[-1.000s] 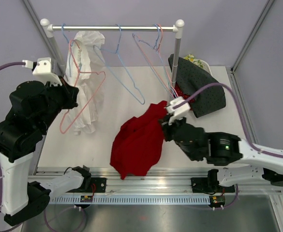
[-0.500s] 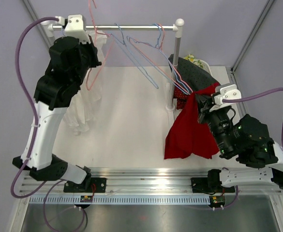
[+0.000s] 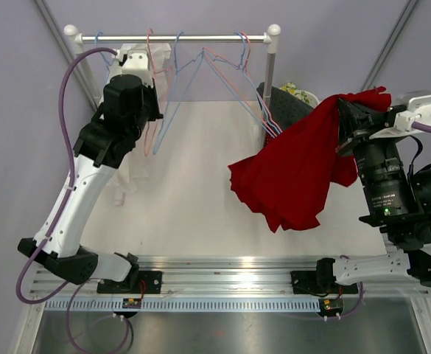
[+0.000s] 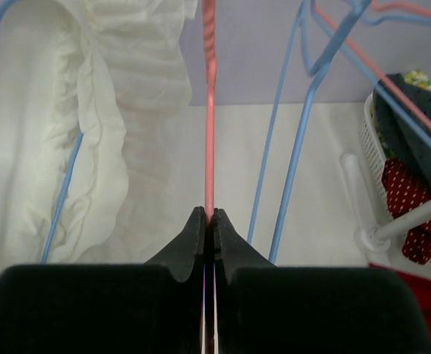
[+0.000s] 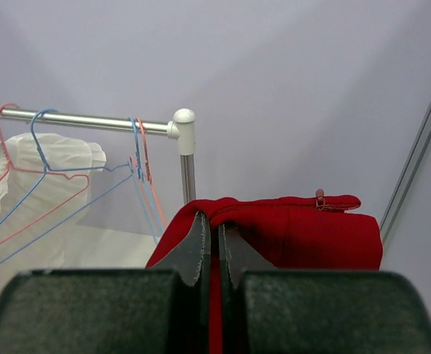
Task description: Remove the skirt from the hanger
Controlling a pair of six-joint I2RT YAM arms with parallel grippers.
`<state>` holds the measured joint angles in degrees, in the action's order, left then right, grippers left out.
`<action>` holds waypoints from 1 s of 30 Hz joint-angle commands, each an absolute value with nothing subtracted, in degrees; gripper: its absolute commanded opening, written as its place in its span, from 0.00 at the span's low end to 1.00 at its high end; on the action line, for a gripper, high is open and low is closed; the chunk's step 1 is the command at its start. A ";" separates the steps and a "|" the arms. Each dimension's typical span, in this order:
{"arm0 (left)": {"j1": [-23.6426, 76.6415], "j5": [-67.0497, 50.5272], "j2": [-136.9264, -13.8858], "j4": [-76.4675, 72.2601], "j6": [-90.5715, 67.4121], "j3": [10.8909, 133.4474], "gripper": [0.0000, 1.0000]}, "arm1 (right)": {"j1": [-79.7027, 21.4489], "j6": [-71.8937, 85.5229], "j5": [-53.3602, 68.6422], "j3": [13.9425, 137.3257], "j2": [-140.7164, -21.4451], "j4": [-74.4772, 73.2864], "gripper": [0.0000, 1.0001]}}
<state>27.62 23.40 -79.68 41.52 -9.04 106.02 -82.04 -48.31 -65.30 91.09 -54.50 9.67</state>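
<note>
Right hand (image 3: 345, 125), seen from overhead, is held high over the right side of the table (image 3: 200, 199) with the red skirt (image 3: 292, 173) bunched in it. The skirt hangs free and touches no hanger that I can make out. Over at the rail (image 3: 178, 37), the left hand (image 3: 153, 112) is on the pink hanger (image 3: 148, 144), whose hook looks to sit over the bar. From the left wrist, I see the fingers (image 4: 193, 240) pressed together on the pink wire, with a white garment (image 4: 90, 133) just beside it on a blue hanger (image 4: 62, 195). From the right wrist, that hand is clamped on a fold of the skirt, and the waistband drapes off to the right. I judge the separation done. Next I would let the left release the hanger gently so it does not jump off the rail, then carry the skirt to the basket of clothes at the right and part the right hand.
</note>
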 commanded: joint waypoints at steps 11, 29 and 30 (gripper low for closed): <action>27.16 22.85 -73.21 35.86 -8.96 99.32 0.23 | -64.66 -48.89 -52.92 117.21 -71.69 -14.30 0.00; 26.81 21.89 -67.59 38.14 -8.96 95.01 0.99 | -12.93 -11.71 -17.25 148.97 -100.70 -25.76 0.00; 26.81 21.54 -67.15 38.14 -9.40 94.49 0.99 | -11.88 -10.38 -15.66 149.84 -102.38 -25.06 0.00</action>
<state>27.09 22.74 -69.89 39.66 -8.88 95.20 -14.90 -20.05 -26.06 146.21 -99.63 -31.16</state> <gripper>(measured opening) 0.987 0.031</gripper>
